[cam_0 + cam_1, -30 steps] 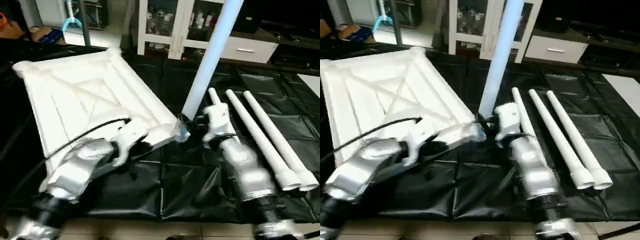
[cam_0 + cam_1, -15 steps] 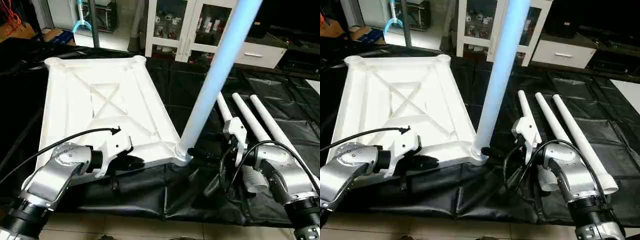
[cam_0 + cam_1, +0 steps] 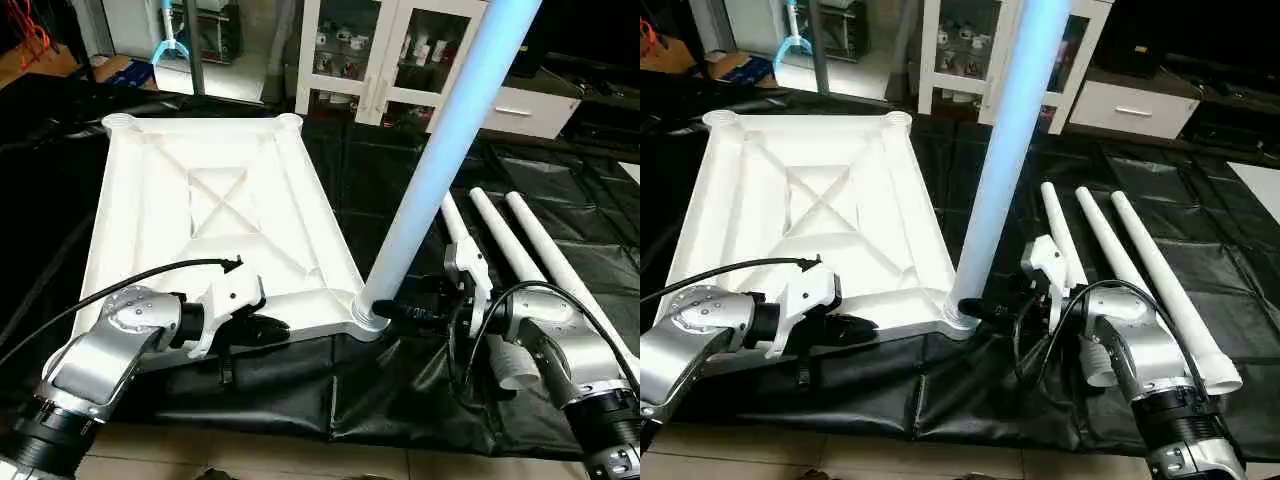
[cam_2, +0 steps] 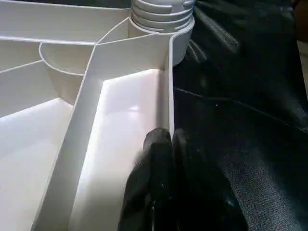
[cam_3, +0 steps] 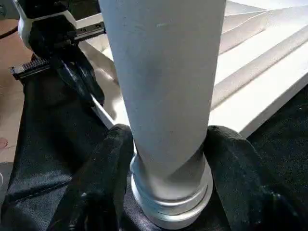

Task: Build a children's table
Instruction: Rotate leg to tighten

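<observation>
Right gripper point(image 5: 168, 159) jaws clamp the upright leg point(image 3: 440, 160) at its base; left gripper point(image 4: 166, 144) jaws pinch the tabletop point(image 3: 200, 200) rim.

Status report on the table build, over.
Left gripper shut on tabletop rim. Right gripper around upright leg at corner socket. Three legs lying spare. Nothing in the way.

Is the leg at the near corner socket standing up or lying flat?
Standing up: the leg rises steeply from the tabletop's near corner socket, leaning slightly.
</observation>
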Controlling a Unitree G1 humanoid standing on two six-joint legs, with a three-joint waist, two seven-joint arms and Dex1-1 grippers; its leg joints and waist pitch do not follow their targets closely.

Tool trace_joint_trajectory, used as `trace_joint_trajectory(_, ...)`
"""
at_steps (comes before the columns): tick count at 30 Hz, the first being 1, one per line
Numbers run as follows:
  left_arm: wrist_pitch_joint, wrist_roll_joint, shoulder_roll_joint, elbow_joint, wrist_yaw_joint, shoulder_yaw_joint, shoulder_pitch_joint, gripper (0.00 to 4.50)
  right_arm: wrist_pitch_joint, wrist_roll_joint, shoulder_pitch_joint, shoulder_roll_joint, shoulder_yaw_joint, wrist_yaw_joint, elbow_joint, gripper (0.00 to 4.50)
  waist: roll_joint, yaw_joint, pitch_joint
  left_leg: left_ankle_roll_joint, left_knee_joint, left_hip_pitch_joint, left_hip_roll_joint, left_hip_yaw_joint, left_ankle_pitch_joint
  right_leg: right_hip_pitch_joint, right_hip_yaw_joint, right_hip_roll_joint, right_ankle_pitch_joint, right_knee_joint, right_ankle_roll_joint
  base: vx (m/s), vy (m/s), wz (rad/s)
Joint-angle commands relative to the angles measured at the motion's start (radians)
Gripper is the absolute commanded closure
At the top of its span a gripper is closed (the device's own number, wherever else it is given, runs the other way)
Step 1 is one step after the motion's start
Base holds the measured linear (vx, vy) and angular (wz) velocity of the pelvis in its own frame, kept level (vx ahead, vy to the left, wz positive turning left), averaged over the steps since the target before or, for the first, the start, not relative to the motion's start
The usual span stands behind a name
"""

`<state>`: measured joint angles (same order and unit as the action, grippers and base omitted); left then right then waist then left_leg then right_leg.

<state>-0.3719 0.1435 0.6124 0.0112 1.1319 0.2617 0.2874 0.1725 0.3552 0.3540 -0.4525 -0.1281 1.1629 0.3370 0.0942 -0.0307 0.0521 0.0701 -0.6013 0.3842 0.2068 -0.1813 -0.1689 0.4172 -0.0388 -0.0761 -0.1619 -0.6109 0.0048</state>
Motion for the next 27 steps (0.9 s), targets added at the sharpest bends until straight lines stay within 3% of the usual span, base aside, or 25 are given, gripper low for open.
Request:
trace_joint_trajectory(1, 0.017, 0.029, -0.014, -0.019, 0.023, 0.021, 0.002, 4.5, -0.009, -0.017, 0.012, 0.002, 0.015, -0.045, 0.026, 2.36, -0.013, 0.003, -0.06, 0.01, 0.079, -0.023, 0.024, 0.004, -0.312, -0.034, 0.03, -0.041, -0.316, 0.072, -0.176, 0.0, 0.0, 0.0)
trace_joint_trajectory(4, 0.023, 0.002, -0.022, -0.001, -0.002, 0.027, 0.014, 4.5, -0.048, -0.078, 0.022, 0.045, 0.034, -0.186, 0.077, 2.5, -0.013, 0.004, -0.059, 0.018, 0.079, -0.022, 0.023, 0.004, -0.321, -0.031, 0.031, -0.043, -0.337, 0.075, -0.17, 0.0, 0.0, 0.0)
trace_joint_trajectory(5, 0.023, -0.005, -0.024, 0.004, -0.01, 0.028, 0.018, 4.5, -0.052, -0.087, 0.023, 0.051, 0.036, -0.208, 0.083, 2.5, -0.019, 0.007, -0.058, 0.025, 0.08, -0.021, 0.022, 0.005, -0.325, -0.03, 0.031, -0.042, -0.344, 0.075, -0.167, 0.0, 0.0, 0.0)
trace_joint_trajectory(6, 0.019, -0.034, -0.035, 0.023, -0.049, 0.031, 0.031, 4.5, -0.063, -0.115, 0.025, 0.073, 0.042, -0.281, 0.1, 2.57, -0.016, 0.015, -0.058, 0.044, 0.082, -0.021, 0.02, 0.008, -0.354, -0.03, 0.028, -0.041, -0.385, 0.078, -0.152, 0.0, 0.0, 0.0)
trace_joint_trajectory(9, -0.023, -0.091, -0.089, 0.082, -0.178, 0.022, 0.08, 4.5, -0.046, -0.16, 0.018, 0.136, 0.055, -0.457, 0.1, 2.59, -0.015, 0.024, -0.054, 0.057, 0.08, -0.027, 0.019, 0.011, -0.404, -0.022, 0.027, -0.041, -0.456, 0.087, -0.134, 0.0, 0.0, 0.0)
trace_joint_trajectory(11, -0.053, -0.116, -0.124, 0.106, -0.248, 0.018, 0.108, 4.5, -0.032, -0.195, 0.018, 0.183, 0.06, -0.584, 0.098, 2.61, -0.014, 0.031, -0.054, 0.069, 0.079, -0.029, 0.016, 0.016, -0.44, -0.018, 0.023, -0.043, -0.539, 0.097, -0.101, 0.0, 0.0, 0.0)
trace_joint_trajectory(13, -0.122, -0.149, -0.175, 0.128, -0.355, 0.006, 0.141, 4.5, -0.014, -0.232, 0.017, 0.244, 0.063, -0.723, 0.096, 2.63, -0.021, 0.034, -0.054, 0.077, 0.078, -0.031, 0.015, 0.018, -0.458, -0.013, 0.021, -0.042, -0.566, 0.1, -0.083, 0.0, 0.0, 0.0)
trace_joint_trajectory(15, -0.198, -0.171, -0.251, 0.154, -0.485, -0.019, 0.18, 4.5, 0.006, -0.284, 0.019, 0.324, 0.069, -0.916, 0.106, 2.63, -0.018, 0.036, -0.053, 0.083, 0.075, -0.036, 0.013, 0.021, -0.481, -0.007, 0.016, -0.04, -0.592, 0.108, -0.069, 0.0, 0.0, 0.0)
trace_joint_trajectory(17, -0.22, -0.176, -0.337, 0.187, -0.597, -0.046, 0.218, 4.5, 0.005, -0.315, 0.028, 0.415, 0.072, -1.073, 0.138, 2.63, -0.019, 0.038, -0.053, 0.083, 0.067, -0.047, 0.007, 0.022, -0.516, 0.005, 0.008, -0.04, -0.644, 0.122, -0.044, 0.0, 0.0, 0.0)
trace_joint_trajectory(18, -0.22, -0.176, -0.343, 0.189, -0.603, -0.048, 0.221, 4.5, 0.004, -0.315, 0.029, 0.421, 0.072, -1.08, 0.14, 2.63, -0.019, 0.04, -0.052, 0.077, 0.067, -0.048, 0.006, 0.025, -0.533, 0.002, 0.001, -0.039, -0.656, 0.13, -0.032, 0.0, 0.0, 0.0)
trace_joint_trajectory(19, -0.213, -0.18, -0.364, 0.202, -0.62, -0.045, 0.231, 4.5, -0.008, -0.323, 0.036, 0.448, 0.063, -1.103, 0.151, 2.63, -0.022, 0.041, -0.051, 0.074, 0.069, -0.048, 0.007, 0.027, -0.543, 0.0, -0.003, -0.039, -0.653, 0.133, -0.028, 0.0, 0.0, 0.0)
trace_joint_trajectory(21, -0.205, -0.184, -0.391, 0.216, -0.626, -0.034, 0.243, 4.5, -0.035, -0.33, 0.051, 0.485, 0.047, -1.127, 0.171, 2.63, -0.03, 0.047, -0.054, 0.073, 0.087, -0.033, 0.015, 0.038, -0.55, -0.023, -0.009, -0.043, -0.569, 0.124, -0.04, -0.007, 0.027, -0.05)
trace_joint_trajectory(22, -0.205, -0.187, -0.395, 0.215, -0.621, -0.027, 0.245, 4.5, -0.046, -0.329, 0.059, 0.492, 0.046, -1.128, 0.175, 2.63, -0.03, 0.047, -0.054, 0.073, 0.087, -0.033, 0.015, 0.038, -0.55, -0.023, -0.009, -0.043, -0.569, 0.124, -0.04, 0.0, 0.0, 0.0)
trace_joint_trajectory(23, -0.208, -0.188, -0.395, 0.212, -0.619, -0.024, 0.245, 4.5, -0.05, -0.327, 0.062, 0.494, 0.047, -1.128, 0.174, 2.63, -0.032, 0.049, -0.054, 0.079, 0.095, -0.031, 0.018, 0.039, -0.559, -0.027, -0.009, -0.044, -0.502, 0.121, -0.06, 0.0, 0.0, 0.0)
trace_joint_trajectory(26, -0.21, -0.189, -0.364, 0.2, -0.596, -0.023, 0.23, 4.5, -0.071, -0.294, 0.073, 0.489, 0.054, -1.064, 0.164, 2.63, -0.027, 0.048, -0.055, 0.068, 0.09, -0.036, 0.013, 0.032, -0.558, -0.02, -0.005, -0.048, -0.491, 0.12, -0.068, 0.0, 0.0, 0.0)
trace_joint_trajectory(27, -0.214, -0.189, -0.36, 0.197, -0.595, -0.023, 0.228, 4.5, -0.07, -0.288, 0.073, 0.491, 0.054, -1.056, 0.159, 2.63, -0.027, 0.051, -0.054, 0.06, 0.09, -0.032, 0.013, 0.03, -0.54, -0.022, -0.003, -0.052, -0.487, 0.119, -0.073, 0.0, 0.0, 0.0)
